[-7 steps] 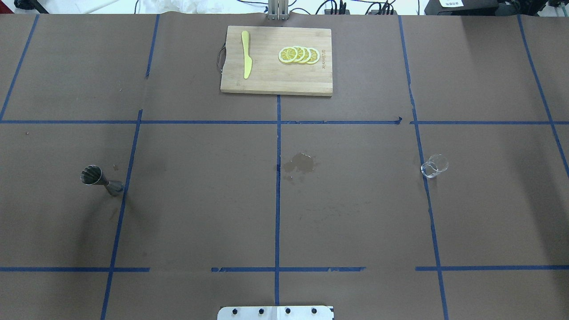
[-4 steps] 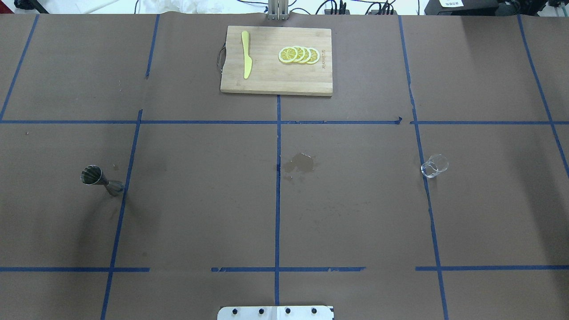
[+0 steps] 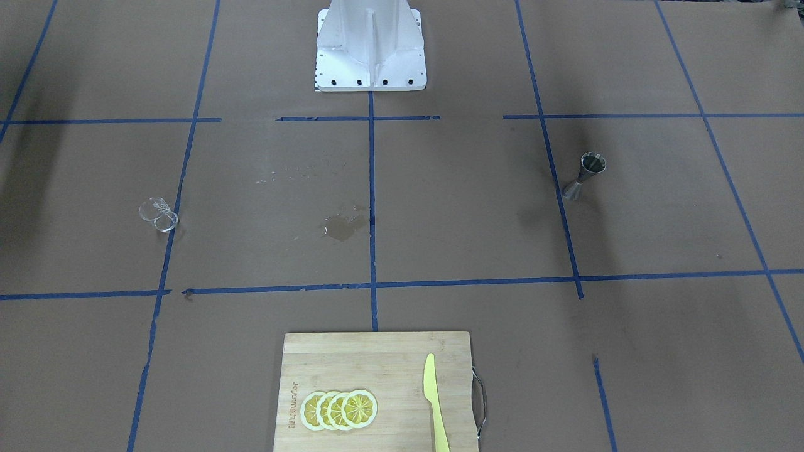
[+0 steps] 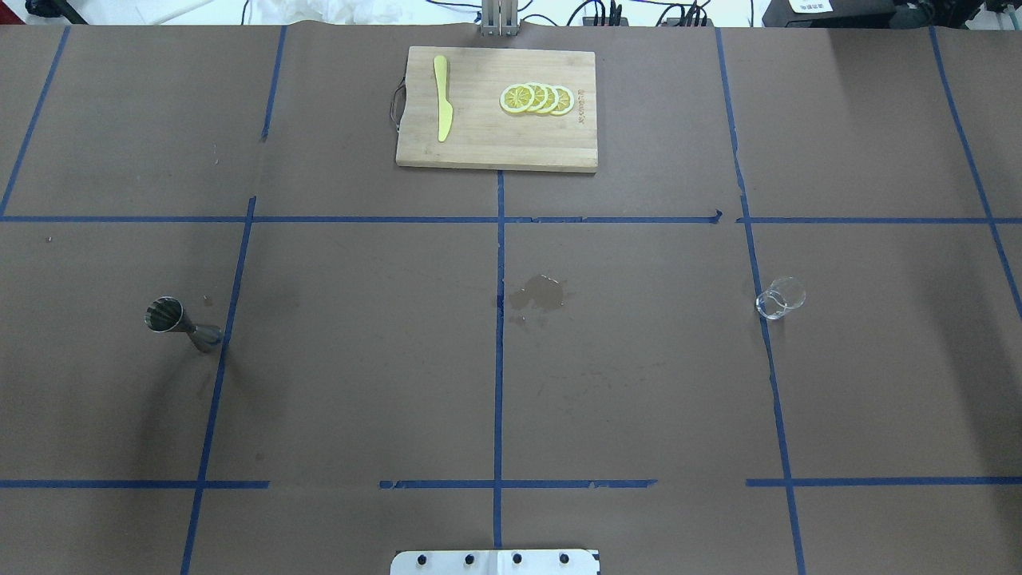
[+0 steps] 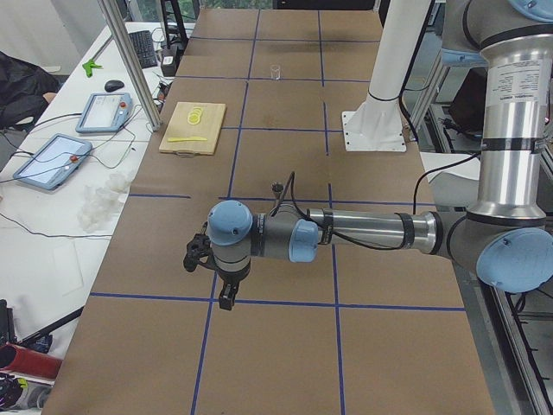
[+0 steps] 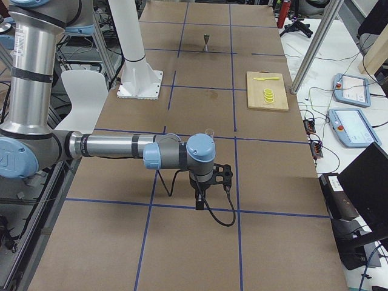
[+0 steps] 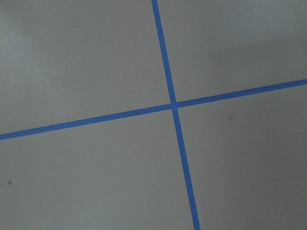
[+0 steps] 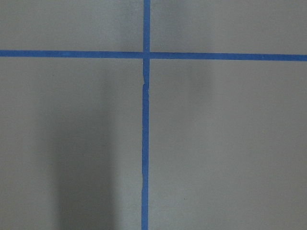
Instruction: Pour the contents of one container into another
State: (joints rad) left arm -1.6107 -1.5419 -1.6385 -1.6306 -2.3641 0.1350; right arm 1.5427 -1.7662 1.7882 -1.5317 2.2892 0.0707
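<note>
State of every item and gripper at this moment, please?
glass cup: upright, ungripped, contents unclear
jigger: upright, ungripped
left gripper: above the table, open or shut unclear
right gripper: above the table, open or shut unclear
knife: flat on cutting board
lemon slices: overlapping on board
wet patch: mid-table

Silver jigger, clear cup (faint markings, perhaps), brown table, blue tape
</note>
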